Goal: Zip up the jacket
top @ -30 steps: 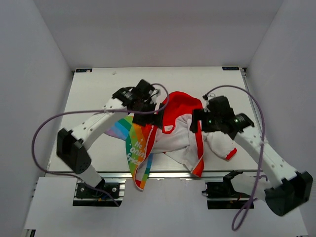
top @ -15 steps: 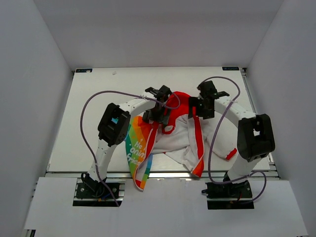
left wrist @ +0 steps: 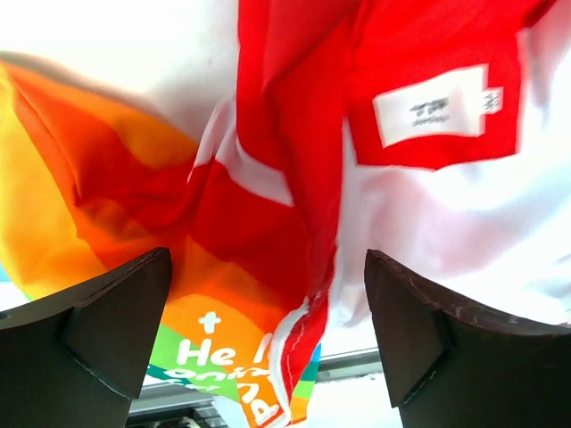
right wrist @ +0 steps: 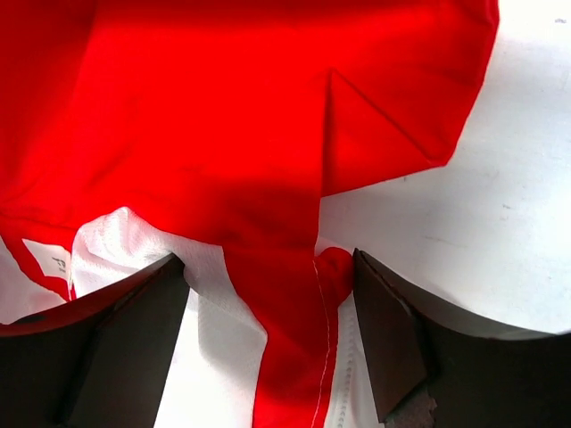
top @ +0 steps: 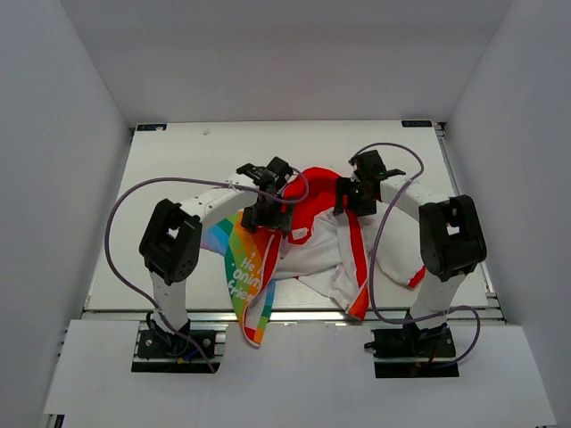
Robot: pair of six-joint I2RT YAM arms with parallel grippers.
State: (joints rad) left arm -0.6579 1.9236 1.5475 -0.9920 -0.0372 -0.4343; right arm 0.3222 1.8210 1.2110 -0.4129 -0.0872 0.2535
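The jacket point(top: 312, 245) lies open at the table's middle, red hood toward the back, white lining up, a rainbow panel point(top: 245, 276) hanging over the near edge. My left gripper point(top: 268, 214) is open over the jacket's left collar edge; in the left wrist view point(left wrist: 268, 339) red trim point(left wrist: 294, 223) and rainbow cloth lie between its jaws. My right gripper point(top: 354, 201) is open over the right collar; in the right wrist view point(right wrist: 268, 339) the red front edge strip point(right wrist: 290, 339) with white zipper tape runs between its jaws, which stand either side of it, apart.
The white table point(top: 178, 160) is walled by white panels on three sides. A red-cuffed sleeve point(top: 412, 276) lies at the right near my right arm. Purple cables loop over both arms. The table's metal front rail point(top: 303, 315) runs under the hanging panel.
Both arms have lowered and their grippers have come onto the collar at each side of the hood. The left gripper has shifted a little left. The jacket has barely moved.
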